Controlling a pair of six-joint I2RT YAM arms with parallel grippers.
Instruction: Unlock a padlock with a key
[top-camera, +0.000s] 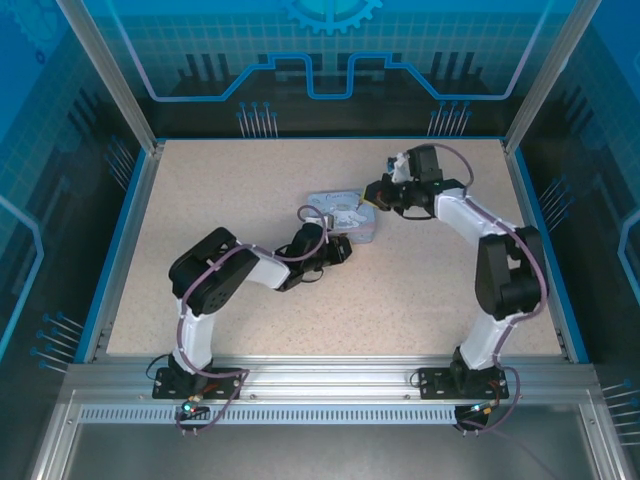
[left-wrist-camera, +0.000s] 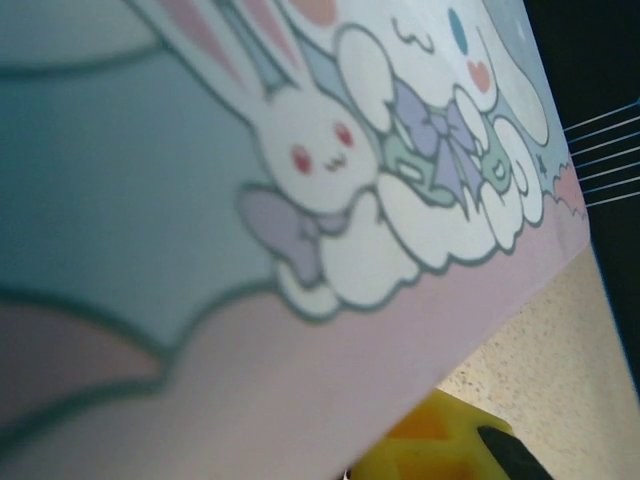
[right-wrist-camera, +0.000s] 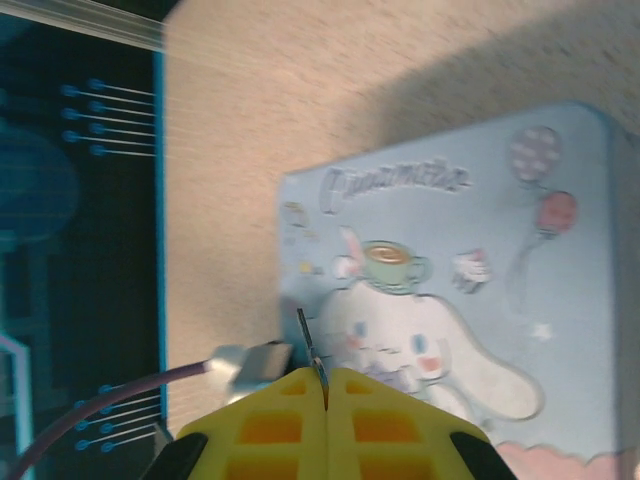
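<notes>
Although the tiny dark metal padlock is too small and blurred to pick out for certain, so that I cannot tell on which side of the claw it lies, the thin dark metal key (right-wrist-camera: 309, 345) is plain in the right wrist view: it stands edge-on as a sliver out of the seam between the yellow fingers (right-wrist-camera: 270, 405) of the right claw (right-wrist-camera: 327, 378). Those fingers are pressed together and clamp it. The key's tip reaches the left edge of the pastel blue and pink cartoon tin box (right-wrist-camera: 480, 220), which lies flat just beyond the fingertips and to their right, lid up. A silver plug on a purple cable (right-wrist-camera: 250, 365) sits just left of the fingers. From above, the right claw is at the tin's far right corner, while the left claw (top-camera: 338, 250) is at the tin's near edge. Its wrist camera looks along a printed side of the tin from very close, with one yellow finger at the bottom of that view, and I cannot tell whether its jaws are apart, together or clamped on the tin. The tin rests near the middle of the speckled beige table (top-camera: 220, 190), which is enclosed by blue-printed panels (top-camera: 330, 60) and a silver metal frame (top-camera: 330, 385).
</notes>
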